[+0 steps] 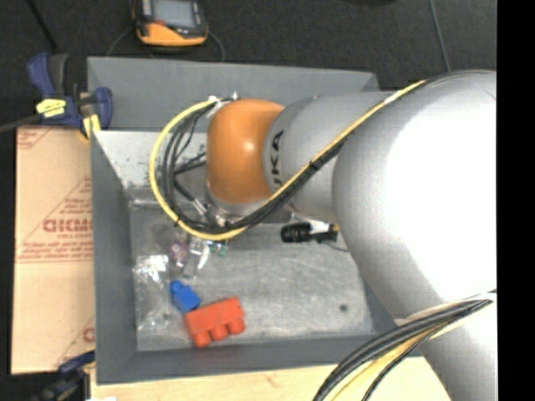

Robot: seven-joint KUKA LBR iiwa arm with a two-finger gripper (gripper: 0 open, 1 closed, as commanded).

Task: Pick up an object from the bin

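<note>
A crumpled clear plastic wrapper (153, 271) lies on the bin floor just beside the gripper (197, 256), on the side away from the arm, and its nearest folds reach in under the gripper's tip. A small purplish piece (178, 247) sits right against that same side of the gripper, too small to identify. The gripper is low over the floor; its tip is hidden among cables and glare, so whether it is spread, closed or pinching anything cannot be told.

Just below the gripper in the view lies a small blue piece (184, 294), touching the wrapper's edge. A little further the same way sits an orange-red block (215, 321) with studs along one side, just beside the blue piece. On the arm's side of the gripper, a black pen-like object (303, 234) lies flat on the grey bin (301, 291) floor, partly under the arm. Above the gripper, the wrist carries an orange cover (242, 153), with a yellow cable (159, 153) looping round it.
</note>
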